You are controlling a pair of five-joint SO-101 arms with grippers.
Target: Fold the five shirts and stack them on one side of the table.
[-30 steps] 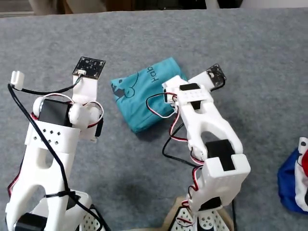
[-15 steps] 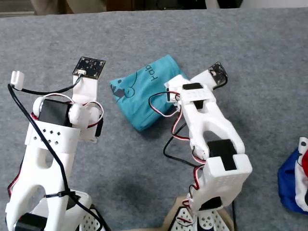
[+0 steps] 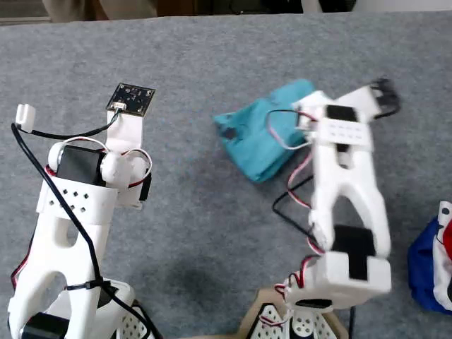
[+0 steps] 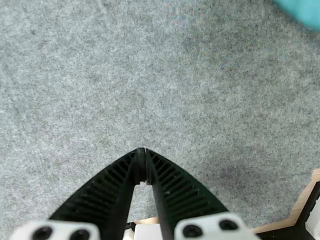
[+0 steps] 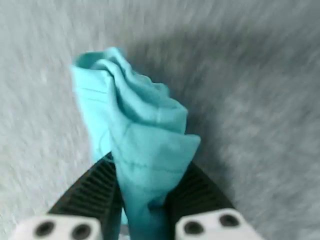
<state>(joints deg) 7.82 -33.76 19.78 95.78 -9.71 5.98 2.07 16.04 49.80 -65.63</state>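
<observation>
I'm clamping the folded teal shirt (image 3: 256,145) in my right pincer (image 5: 149,167); carrying it could be loosening its folds. My left pincer (image 4: 141,154) is sitting closed.

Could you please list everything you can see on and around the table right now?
teal shirt: one, teal, hanging folded above the table ahead of the right arm, one end clamped in the right gripper
cloth bundle: one, blue, white and red, at the table's right edge, partly cut off
table cover: one, grey, under everything
wooden board: one, tan, at the near edge under the right arm's base
left arm: one, white, over the left of the table
right arm: one, white, right of centre
left gripper: one, black fingers, shut on nothing above bare cover
right gripper: one, black fingers, shut on the teal shirt
</observation>
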